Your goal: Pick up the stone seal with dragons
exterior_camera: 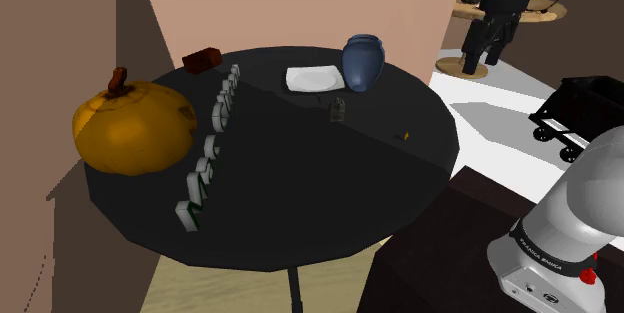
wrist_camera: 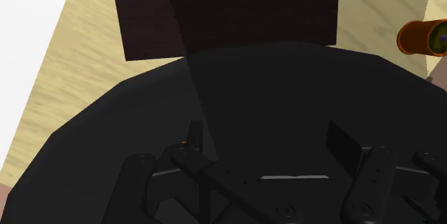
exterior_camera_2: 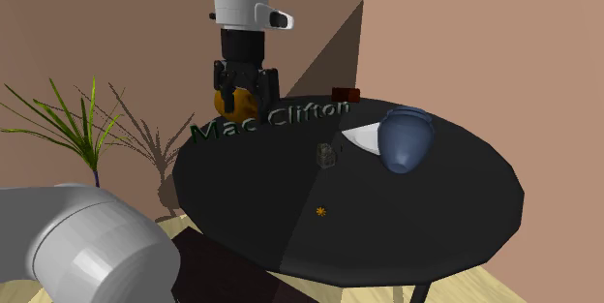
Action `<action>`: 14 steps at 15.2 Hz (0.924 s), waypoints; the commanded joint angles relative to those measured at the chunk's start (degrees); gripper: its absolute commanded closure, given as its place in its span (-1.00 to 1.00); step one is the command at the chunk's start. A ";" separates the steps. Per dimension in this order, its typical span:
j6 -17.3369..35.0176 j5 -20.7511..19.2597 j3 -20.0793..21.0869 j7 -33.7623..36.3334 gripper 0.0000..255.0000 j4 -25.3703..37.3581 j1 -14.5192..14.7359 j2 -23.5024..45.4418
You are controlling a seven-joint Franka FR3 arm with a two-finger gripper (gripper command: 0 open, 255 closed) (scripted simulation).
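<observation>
Open-jawed, the gripper (wrist_camera: 266, 140) hangs well apart from the small stone seal (exterior_camera: 340, 109); closing in could knock the blue vase (exterior_camera: 363, 61) just beside it.

Shoulder and second exterior views down over the black table (exterior_camera: 300, 181), wrist view close above.

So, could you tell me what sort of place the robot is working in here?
Likely a living room or a similar corner of a house: a round black table holding a blue vase and an orange pumpkin, a leafy houseplant beside it, and plain pinkish walls.
</observation>
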 commanded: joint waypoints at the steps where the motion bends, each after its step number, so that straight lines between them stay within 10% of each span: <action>1: 0.00 0.00 0.00 0.00 -1.00 0.00 0.00 0.00; 14: 23.64 0.33 0.23 0.17 -1.00 3.02 1.18 24.35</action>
